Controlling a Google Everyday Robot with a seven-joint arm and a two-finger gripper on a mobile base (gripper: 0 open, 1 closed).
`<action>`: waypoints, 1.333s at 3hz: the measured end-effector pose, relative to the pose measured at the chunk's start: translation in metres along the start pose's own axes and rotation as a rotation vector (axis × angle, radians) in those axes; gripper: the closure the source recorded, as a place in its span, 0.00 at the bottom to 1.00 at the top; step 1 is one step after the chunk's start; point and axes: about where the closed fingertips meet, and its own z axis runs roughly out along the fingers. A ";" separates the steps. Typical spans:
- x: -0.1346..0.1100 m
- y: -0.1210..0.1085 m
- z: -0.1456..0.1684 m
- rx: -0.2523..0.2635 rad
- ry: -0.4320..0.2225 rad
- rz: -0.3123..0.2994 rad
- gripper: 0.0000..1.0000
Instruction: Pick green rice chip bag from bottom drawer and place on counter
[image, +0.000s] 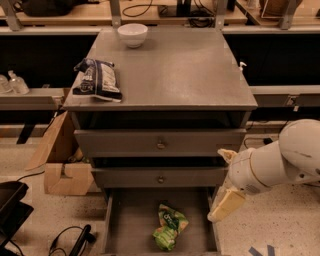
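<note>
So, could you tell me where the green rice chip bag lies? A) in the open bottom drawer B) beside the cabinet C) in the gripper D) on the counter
A: the green rice chip bag lies in the bottom drawer; the gripper hangs at its right edge.

The gripper hangs at the right edge of the open bottom drawer, where the green rice chip bag lies, below the counter.

Bottom drawer front cut off below; gripper beside its right wall.
</note>
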 end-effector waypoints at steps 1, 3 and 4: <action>0.004 0.019 0.034 -0.039 -0.038 -0.003 0.00; 0.036 0.058 0.187 -0.095 -0.167 0.028 0.00; 0.057 0.059 0.268 -0.114 -0.164 0.069 0.00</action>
